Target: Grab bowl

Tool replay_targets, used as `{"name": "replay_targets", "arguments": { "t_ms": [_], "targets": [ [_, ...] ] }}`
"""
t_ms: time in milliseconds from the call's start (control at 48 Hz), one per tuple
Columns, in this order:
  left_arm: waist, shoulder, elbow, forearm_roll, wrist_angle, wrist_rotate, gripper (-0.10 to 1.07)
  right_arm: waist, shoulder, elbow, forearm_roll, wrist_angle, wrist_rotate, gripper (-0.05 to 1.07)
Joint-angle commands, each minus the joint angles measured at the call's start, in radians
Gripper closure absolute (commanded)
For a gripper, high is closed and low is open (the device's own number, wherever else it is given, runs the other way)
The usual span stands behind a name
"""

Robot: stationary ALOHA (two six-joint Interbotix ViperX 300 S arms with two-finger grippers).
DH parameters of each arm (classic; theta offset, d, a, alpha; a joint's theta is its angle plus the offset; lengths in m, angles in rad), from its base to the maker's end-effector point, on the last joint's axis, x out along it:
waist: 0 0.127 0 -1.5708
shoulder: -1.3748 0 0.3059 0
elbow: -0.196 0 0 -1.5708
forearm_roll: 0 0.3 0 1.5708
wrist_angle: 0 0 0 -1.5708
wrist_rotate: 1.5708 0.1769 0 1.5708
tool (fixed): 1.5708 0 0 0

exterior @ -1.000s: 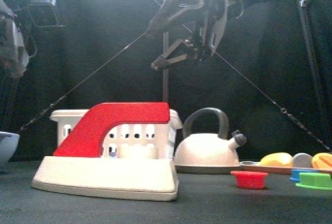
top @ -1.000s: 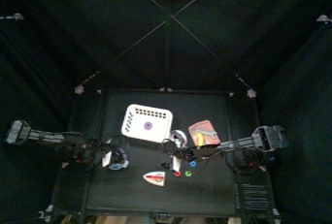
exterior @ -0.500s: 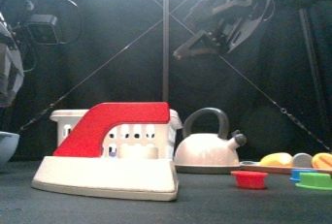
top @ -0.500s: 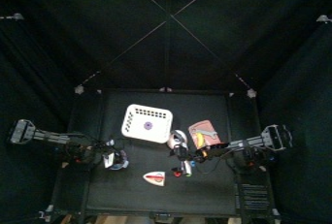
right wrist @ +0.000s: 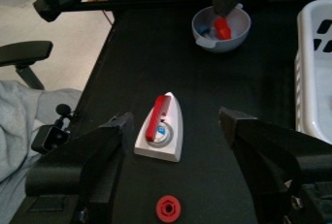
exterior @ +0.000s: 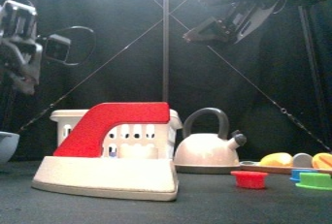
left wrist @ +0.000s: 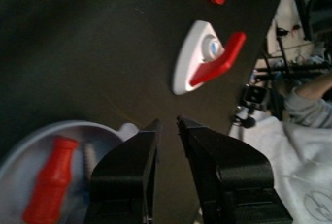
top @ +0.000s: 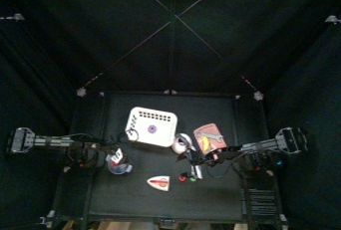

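Left gripper (left wrist: 168, 136) is hovering partly open, empty, just above the small round pale bowl (left wrist: 58, 170) holding a red bottle-shaped piece (left wrist: 49, 179); right gripper (right wrist: 182, 141) is hanging wide open.

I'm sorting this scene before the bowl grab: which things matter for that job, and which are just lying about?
For the job: bowl; left gripper.
Lying about: red-and-white piece; white tray; kettle.
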Motion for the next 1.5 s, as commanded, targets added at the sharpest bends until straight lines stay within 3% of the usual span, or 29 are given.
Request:
{"name": "replay_targets", "arguments": {
  "t_ms": [0, 146, 250, 375, 500, 604, 729, 1042, 1479],
  "targets": [
    [-0.006, 0.018, -0.149, 0.179, 0.160, -0.092, 0.41, 0.000, -0.023, -0.009, 0.009, -0.006, 0.000, 0.02],
    [-0.025, 0.035, -0.253, 0.399, 0.333, -0.350, 0.43, 0.000, -0.023, -0.005, 0.021, -0.008, 0.002, 0.02],
    [-0.080, 0.044, -0.238, 0.512, 0.321, -0.640, 0.43, 0.000, -0.029, 0.006, 0.025, -0.006, 0.002, 0.02],
    [-0.212, 0.071, -0.187, 0.690, 0.318, -0.953, 0.43, -0.005, -0.049, 0.026, 0.025, -0.008, 0.002, 0.02],
    [-0.319, 0.109, -0.170, 0.813, 0.307, -1.200, 0.43, -0.014, -0.080, 0.051, 0.015, -0.006, -0.003, 0.02],
    [-0.365, 0.160, -0.163, 0.933, 0.299, -1.371, 0.43, -0.025, -0.114, 0.071, 0.000, -0.008, -0.005, 0.02],
    [-0.379, 0.216, -0.172, 0.951, 0.299, -1.448, 0.43, -0.037, -0.153, 0.101, -0.006, -0.009, -0.005, 0.02],
    [-0.393, 0.295, -0.121, 0.822, 0.290, -1.459, 0.38, -0.083, -0.215, 0.149, -0.032, -0.057, -0.006, 0.02],
    [-0.379, 0.341, -0.080, 0.830, 0.230, -1.462, 0.24, -0.112, -0.219, 0.167, -0.012, -0.094, -0.002, 0.02]
  ]
}}
